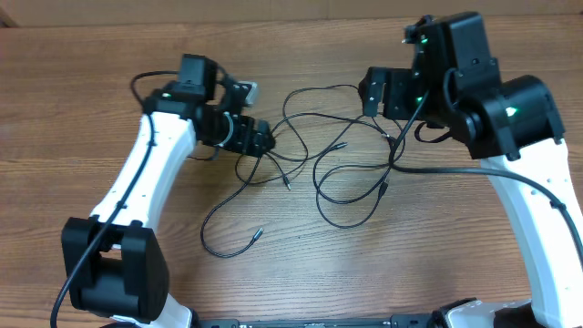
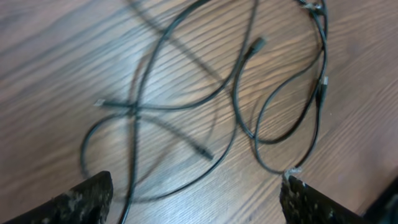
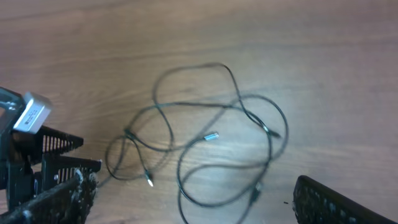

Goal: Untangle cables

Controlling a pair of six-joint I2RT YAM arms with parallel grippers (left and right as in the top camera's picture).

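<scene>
Several cables (image 3: 212,136) btwn left gripper (image 1: 260,141) & right gripper (image 1: 373,91), prob. untouched.

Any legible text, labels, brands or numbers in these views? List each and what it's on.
None readable. No print on the cables or the wooden table.
The small grey block at the left edge of the right wrist view is too blurred to tell whether it bears a mark.
</scene>
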